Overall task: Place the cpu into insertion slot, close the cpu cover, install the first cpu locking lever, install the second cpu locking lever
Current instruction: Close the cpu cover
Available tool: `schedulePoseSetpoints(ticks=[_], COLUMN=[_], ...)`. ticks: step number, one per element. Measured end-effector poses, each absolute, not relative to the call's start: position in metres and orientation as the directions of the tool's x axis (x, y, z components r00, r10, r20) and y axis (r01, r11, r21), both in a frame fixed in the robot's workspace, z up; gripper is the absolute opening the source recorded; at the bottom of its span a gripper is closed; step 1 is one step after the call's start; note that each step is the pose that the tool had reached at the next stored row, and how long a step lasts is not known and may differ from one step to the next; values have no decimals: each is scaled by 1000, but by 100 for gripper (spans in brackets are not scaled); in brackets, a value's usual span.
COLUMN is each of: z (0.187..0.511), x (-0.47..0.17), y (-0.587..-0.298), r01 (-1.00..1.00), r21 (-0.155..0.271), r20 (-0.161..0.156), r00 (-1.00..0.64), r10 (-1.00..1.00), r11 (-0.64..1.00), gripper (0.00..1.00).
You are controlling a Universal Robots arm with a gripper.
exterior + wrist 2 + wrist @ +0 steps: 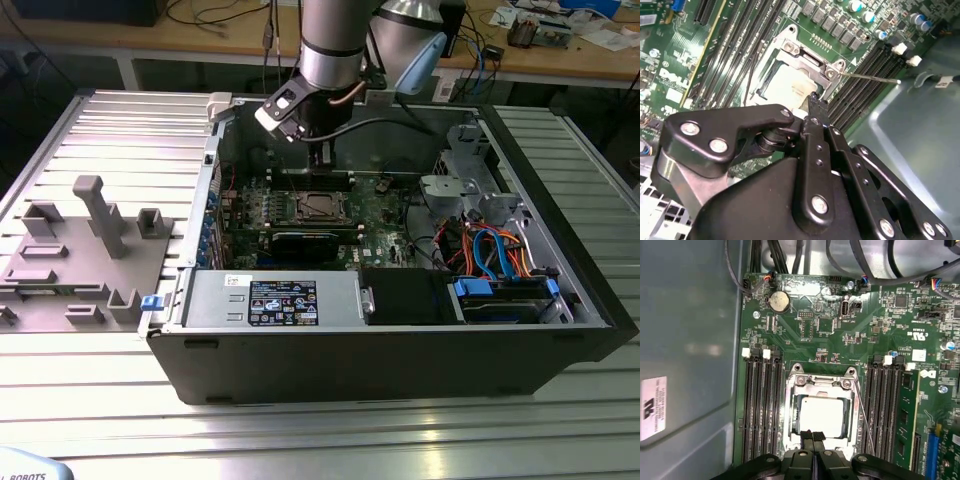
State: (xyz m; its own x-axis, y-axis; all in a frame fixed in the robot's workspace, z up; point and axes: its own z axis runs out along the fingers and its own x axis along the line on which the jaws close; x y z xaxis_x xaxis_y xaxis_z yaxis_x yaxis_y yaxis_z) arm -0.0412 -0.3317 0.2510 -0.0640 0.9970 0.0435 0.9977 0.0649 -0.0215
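Walls of the open computer case [400, 345] hem the arm's gripper [813, 435] on every side in the exterior view. It hangs low over the motherboard [805, 340], with the drive cage [465, 165] and blue cables [490, 250] toward the exterior view's right and the power supply [205, 300] along the near wall.

The gripper's fingers are pressed together with nothing between them. Their tips sit at the edge of the socket [318, 205]; whether they touch it I cannot tell. The cpu [821, 412] lies flat in the socket. The cpu cover [822, 383] rests down around it, and the silvery top shows through the window. Memory slots [762, 410] flank the socket closely on both sides.

In both wrist views a thin lever rod [870, 77] slants from a corner of the frame out across the slots. The first wrist view also takes in a coin battery [778, 301] near the board's far edge.

The case lies on a ribbed aluminium table [330, 440]. A grey fixture tray [70, 260] sits beside it at the exterior view's left, and a workbench [560, 60] stands behind.
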Motion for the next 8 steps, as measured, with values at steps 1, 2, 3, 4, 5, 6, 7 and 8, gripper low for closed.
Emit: schedulePoseSetpoints(ticks=[1,2,3,4,5,6,7,8], z=[255,256,258,259,260,260,260,260], x=[-41,-41,-41,-41,-41,-41,-41,-41], y=[-332,-332,-332,-332,-332,-332,-332,-332], r01=[998,998,998,998,998,998,998,998], r21=[-21,-22,-21,-21,-21,-21,-21,-21], r20=[43,43,43,43,43,44,44,44], r00=[-64,-64,-64,-64,-64,-64,-64,-64], r10=[997,997,997,997,997,997,997,997], r11=[65,65,65,65,65,65,65,65], gripper=[11,11,11,11,11,11,11,11])
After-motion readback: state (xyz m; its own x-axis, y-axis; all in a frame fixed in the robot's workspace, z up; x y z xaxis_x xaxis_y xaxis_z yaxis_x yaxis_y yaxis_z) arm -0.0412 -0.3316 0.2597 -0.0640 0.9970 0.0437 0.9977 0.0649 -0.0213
